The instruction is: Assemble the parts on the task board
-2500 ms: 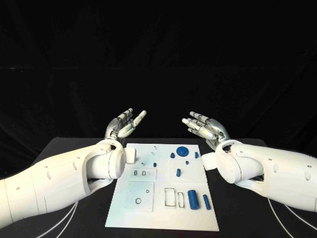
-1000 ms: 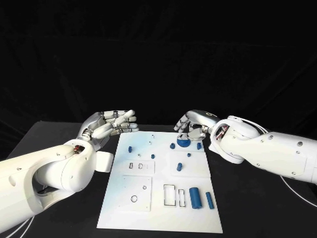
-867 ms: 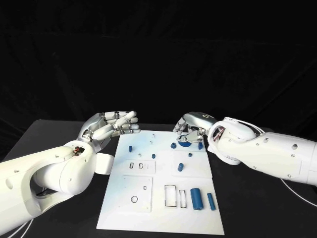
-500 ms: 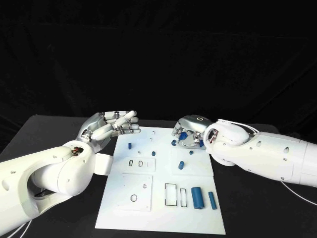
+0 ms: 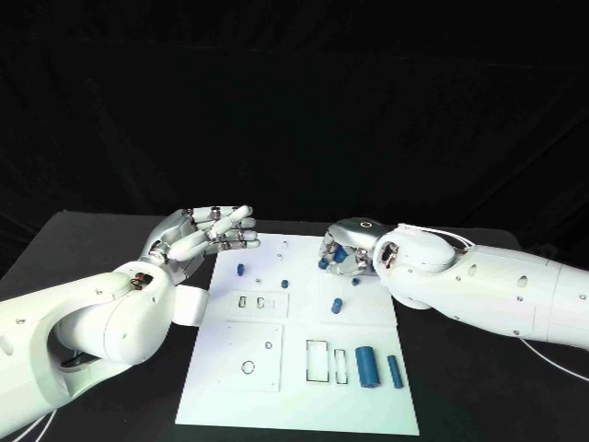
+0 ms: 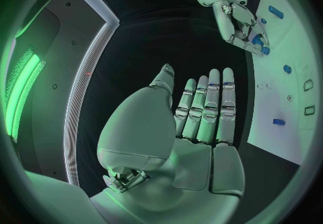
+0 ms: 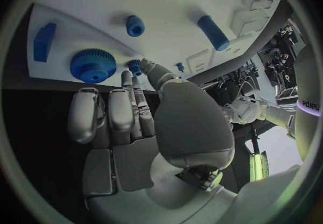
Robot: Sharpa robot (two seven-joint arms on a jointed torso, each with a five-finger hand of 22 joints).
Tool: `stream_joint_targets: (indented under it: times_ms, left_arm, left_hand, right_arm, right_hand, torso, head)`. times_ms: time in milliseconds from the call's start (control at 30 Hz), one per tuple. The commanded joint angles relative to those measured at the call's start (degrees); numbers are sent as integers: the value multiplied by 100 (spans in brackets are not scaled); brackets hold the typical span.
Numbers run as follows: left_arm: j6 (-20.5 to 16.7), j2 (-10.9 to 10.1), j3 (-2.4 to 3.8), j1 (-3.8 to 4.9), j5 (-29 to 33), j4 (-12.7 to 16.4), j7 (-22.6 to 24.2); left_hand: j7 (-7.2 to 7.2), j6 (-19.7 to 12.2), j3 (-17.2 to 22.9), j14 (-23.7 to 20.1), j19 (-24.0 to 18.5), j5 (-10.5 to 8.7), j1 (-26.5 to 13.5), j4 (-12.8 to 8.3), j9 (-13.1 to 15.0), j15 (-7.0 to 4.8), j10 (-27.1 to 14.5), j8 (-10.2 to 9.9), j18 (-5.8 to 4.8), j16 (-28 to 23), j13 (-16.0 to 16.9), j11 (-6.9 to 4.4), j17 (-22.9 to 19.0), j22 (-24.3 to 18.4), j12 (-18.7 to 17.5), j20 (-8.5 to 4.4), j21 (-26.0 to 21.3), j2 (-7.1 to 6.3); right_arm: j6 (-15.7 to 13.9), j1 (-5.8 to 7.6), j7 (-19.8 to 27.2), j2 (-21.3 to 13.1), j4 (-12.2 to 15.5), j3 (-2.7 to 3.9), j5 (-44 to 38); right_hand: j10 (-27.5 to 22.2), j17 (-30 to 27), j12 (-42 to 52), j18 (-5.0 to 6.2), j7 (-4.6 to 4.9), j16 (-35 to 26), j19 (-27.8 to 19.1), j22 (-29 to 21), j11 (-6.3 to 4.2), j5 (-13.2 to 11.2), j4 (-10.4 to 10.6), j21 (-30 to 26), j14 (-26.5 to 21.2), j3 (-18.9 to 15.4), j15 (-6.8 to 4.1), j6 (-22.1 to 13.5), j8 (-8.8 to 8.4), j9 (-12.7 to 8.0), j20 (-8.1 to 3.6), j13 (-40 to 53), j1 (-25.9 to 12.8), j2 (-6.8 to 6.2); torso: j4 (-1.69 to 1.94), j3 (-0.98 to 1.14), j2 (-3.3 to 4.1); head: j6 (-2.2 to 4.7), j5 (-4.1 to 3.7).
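Note:
The white task board (image 5: 282, 396) lies mid-table and carries small blue parts. My right hand (image 5: 349, 249) is palm-down over its far right corner, fingers curled to the surface. In the right wrist view, the thumb and a finger of that hand (image 7: 148, 121) reach a small blue peg (image 7: 135, 65) beside a free blue gear (image 7: 93, 66). Whether the peg is pinched is unclear. My left hand (image 5: 204, 234) hovers palm-sideways past the board's far left edge. Its fingers (image 6: 209, 105) are straight, slightly apart and empty.
A thick blue cylinder (image 5: 363, 366) and a thin one (image 5: 393, 370) lie near the board's front right, beside rectangular slots (image 5: 317, 361). Small pegs (image 5: 334, 305) stand mid-board. A blue block (image 7: 44, 41) and two cylinders (image 7: 213, 32) lie near the gear. Black table surrounds the board.
My right hand turned palm-down from a raised open pose and sank onto the board's far right corner by the gear. Over the last second my left hand has stayed put.

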Motion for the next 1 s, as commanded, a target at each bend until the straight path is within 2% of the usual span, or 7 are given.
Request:
stream_joint_targets:
  times_ms: [33,200,333,500,633,1000]
  left_arm:
    - [127,2,6,10,-21,18,8]
    - [129,-16,6,16,-21,29,-1]
    - [132,-24,6,23,-21,37,-3]
    - [137,-30,7,29,-21,37,-7]
    - [143,-31,7,32,-20,35,-13]
    - [152,-40,7,42,-17,37,-41]
  left_hand:
    - [13,25,-19,-36,48,-22,8,-30,-6,4,8,-32,28,-27,-9,16,5,-6,-18,-1,30,6]
    - [17,21,-25,-37,50,-23,2,-30,-9,6,1,-40,28,-37,-11,20,7,-8,-28,-1,31,9]
    - [18,20,-27,-38,51,-22,0,-30,-9,7,-1,-42,28,-41,-12,21,7,-9,-31,-2,31,10]
    - [20,18,-29,-39,53,-22,-3,-30,-10,8,-4,-46,28,-46,-13,23,8,-9,-37,-2,32,13]
    - [20,18,-29,-39,53,-22,-3,-30,-10,8,-4,-46,28,-46,-13,23,8,-9,-37,-2,32,13]
    - [26,13,-34,-41,64,-21,-10,-30,-13,13,-16,-59,29,-65,-16,29,13,-11,-55,-5,37,30]
  right_arm:
    - [121,-8,-87,29,-34,1,-142]
    - [120,-9,-105,55,-43,1,-138]
    - [94,-9,-113,78,-56,1,-124]
    - [70,-10,-122,102,-82,1,-99]
    - [85,-10,-121,132,-133,1,-75]
    - [11,-9,-162,158,-149,1,-60]
  right_hand:
    - [-34,93,27,-77,-18,95,68,135,6,25,44,93,241,13,40,-19,-16,12,1,13,34,-41]
    - [-8,180,44,-97,-17,194,117,272,2,28,74,186,241,70,41,1,-8,20,5,24,55,-14]
    - [29,214,64,-104,-11,240,130,330,-4,27,100,225,235,123,40,25,2,28,5,32,68,21]
    - [136,310,112,-130,-17,340,196,489,-24,-16,135,328,240,234,26,109,39,50,-1,51,107,101]
    - [177,353,128,-140,-25,385,221,550,-36,-42,144,368,245,278,19,142,52,61,-6,57,123,116]
    - [442,421,241,-175,-131,486,306,769,-140,-69,163,507,238,410,-59,424,193,175,-65,121,191,185]
  torso:
    - [14,-3,11]
    - [8,-7,28]
    - [23,-5,33]
    - [23,-9,32]
    - [32,-8,39]
    - [32,-16,46]
  head:
    - [-1,-11]
    - [-1,-7]
    - [-12,-17]
    - [-26,-18]
    - [-28,-19]
    - [-39,-17]
